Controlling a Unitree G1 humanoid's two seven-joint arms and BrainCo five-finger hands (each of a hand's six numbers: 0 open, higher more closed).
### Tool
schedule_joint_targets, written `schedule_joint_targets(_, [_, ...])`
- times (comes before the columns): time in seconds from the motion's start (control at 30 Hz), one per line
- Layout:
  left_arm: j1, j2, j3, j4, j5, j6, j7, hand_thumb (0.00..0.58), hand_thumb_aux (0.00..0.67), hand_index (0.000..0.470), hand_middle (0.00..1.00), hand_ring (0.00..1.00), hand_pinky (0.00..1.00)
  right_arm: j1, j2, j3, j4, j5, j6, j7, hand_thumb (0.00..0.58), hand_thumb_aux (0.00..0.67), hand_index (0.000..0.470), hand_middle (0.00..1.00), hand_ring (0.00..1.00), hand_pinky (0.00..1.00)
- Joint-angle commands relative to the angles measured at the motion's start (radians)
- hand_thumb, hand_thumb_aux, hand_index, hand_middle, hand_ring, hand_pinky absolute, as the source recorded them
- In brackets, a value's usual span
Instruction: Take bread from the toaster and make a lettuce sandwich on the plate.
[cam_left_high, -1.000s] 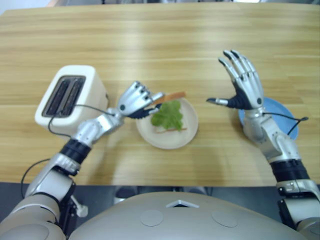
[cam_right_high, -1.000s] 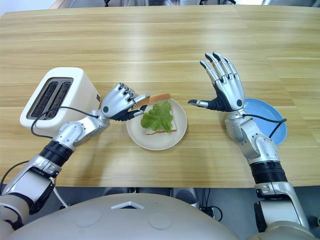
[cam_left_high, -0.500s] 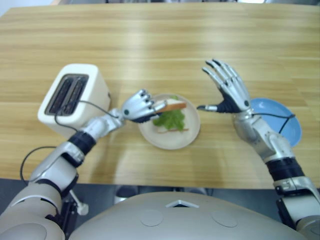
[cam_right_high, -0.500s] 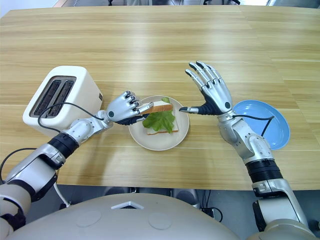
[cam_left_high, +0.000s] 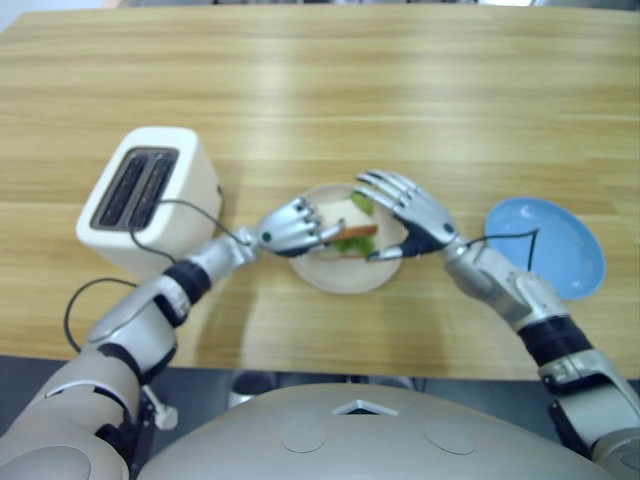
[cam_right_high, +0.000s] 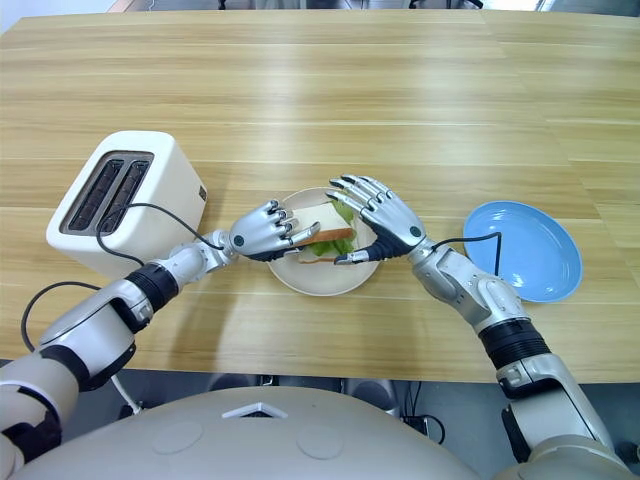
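Note:
A cream plate (cam_right_high: 300, 284) sits mid-table and carries a bottom bread slice with green lettuce (cam_right_high: 326, 245) on it. My left hand (cam_right_high: 262, 231) is shut on a top bread slice (cam_right_high: 322, 219) and holds it flat over the lettuce. My right hand (cam_right_high: 384, 215) hovers open over the plate's right side, fingers spread above the slice and thumb low by the rim. The white toaster (cam_right_high: 118, 197) stands at the left, and both of its slots look dark.
A blue plate (cam_right_high: 522, 249) lies on the table to the right of my right forearm. A black cable (cam_right_high: 150, 212) runs from the toaster side across my left arm. The wooden table (cam_right_high: 320, 90) stretches bare beyond the plates.
My left hand has carried the bread slice rightward and down over the lettuce. My right hand has swung left and lowered from beside the blue plate to over the cream plate.

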Motion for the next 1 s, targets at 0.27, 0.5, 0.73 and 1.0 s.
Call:
schedule_joint_targets(0.27, [-0.027, -0.023, -0.081, 0.058, 0.01, 0.076, 0.047, 0.58, 0.67, 0.46, 1.0, 1.0, 1.0, -0.032, 0.029, 0.092, 0.158, 0.07, -0.027, 0.198, 0.0, 0.0, 0.0, 0.0, 0.0, 0.0])
schedule_joint_targets(0.5, [-0.031, -0.027, -0.117, 0.068, 0.011, 0.098, 0.047, 0.58, 0.67, 0.46, 1.0, 1.0, 1.0, -0.074, 0.046, 0.108, 0.3, 0.084, -0.043, 0.216, 0.0, 0.0, 0.0, 0.0, 0.0, 0.0])
schedule_joint_targets(0.73, [-0.03, -0.025, -0.148, 0.063, 0.008, 0.095, 0.037, 0.58, 0.67, 0.46, 1.0, 1.0, 1.0, -0.129, 0.047, 0.105, 0.379, 0.065, -0.048, 0.167, 0.0, 0.0, 0.0, 0.0, 0.0, 0.0])
schedule_joint_targets(1.0, [-0.037, 0.008, -0.126, -0.002, -0.026, 0.07, 0.015, 0.58, 0.67, 0.46, 1.0, 1.0, 1.0, -0.143, 0.057, 0.166, 0.408, 0.012, -0.048, 0.165, 0.0, 0.0, 0.0, 0.0, 0.0, 0.0])
